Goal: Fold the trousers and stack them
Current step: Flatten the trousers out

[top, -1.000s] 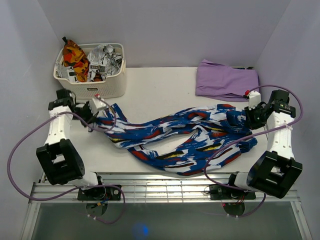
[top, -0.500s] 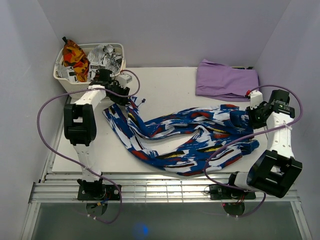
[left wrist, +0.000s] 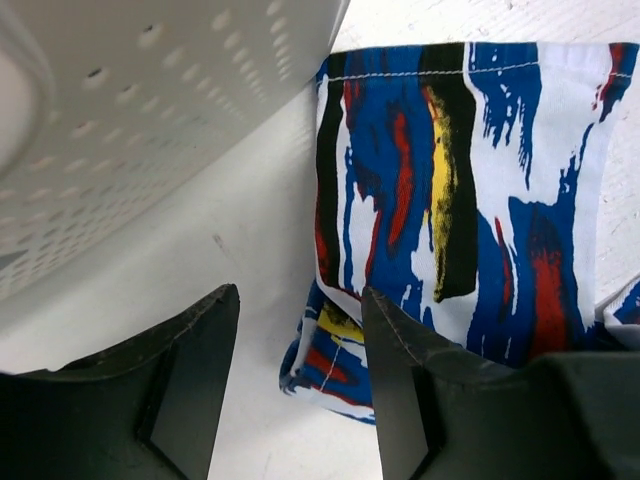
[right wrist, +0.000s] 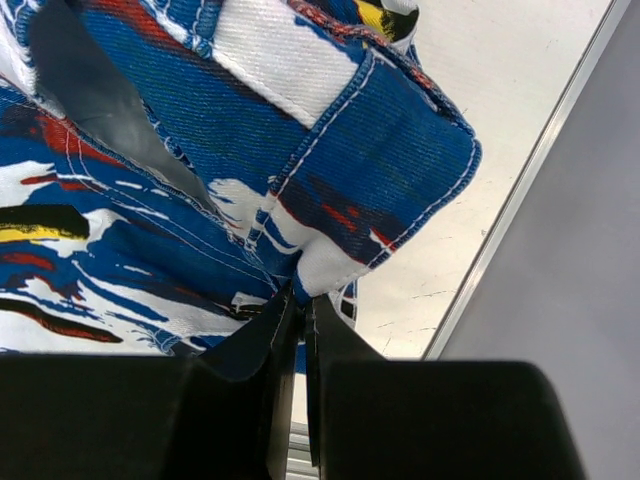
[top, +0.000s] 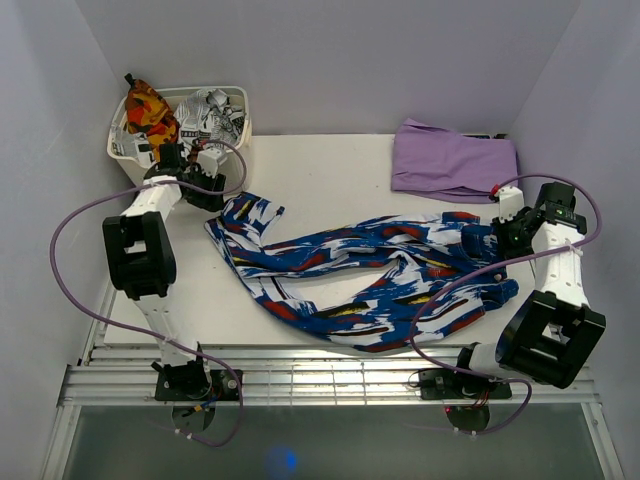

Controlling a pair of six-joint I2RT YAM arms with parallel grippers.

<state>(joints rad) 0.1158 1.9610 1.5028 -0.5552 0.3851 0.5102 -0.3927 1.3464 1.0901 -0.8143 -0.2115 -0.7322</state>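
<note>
Laundry basket (top: 245,125): found at the far left of the table (top: 320,170), filled with orange-red and black-and-white printed clothes. In the left wrist view its perforated white wall (left wrist: 150,100) is seen just to the left of the left jaws and ahead of them.

Left gripper (top: 212,190): held low beside the basket. The 2 fingers are set well apart and nothing is pinched between them (left wrist: 297,310); bare table and a corner of cloth are seen through the gap.

Leg hem: 1 stitched cuff of the trousers (left wrist: 450,200) is laid flat just ahead of the left jaws and slightly to their right. No contact with the fingers can be made out.

Trousers (top: 370,270): spread loosely and rumpled over the middle of the table. The long axis is run left to right, cuffs at the left jaws and waistband at the right jaws.

Lilac garment (top: 450,160): folded at the far right corner, beyond the right jaws and apart from the trousers.

Right gripper (top: 503,232): closed tight on a waistband edge (right wrist: 330,150), with denim pinched between the 2 fingertips (right wrist: 300,300).

Deciding relation: the cuffs are nearer the left arm, the waist is already held by the right. A fold along the long axis is judged to need a fresh left grasp at the cuff.
</note>
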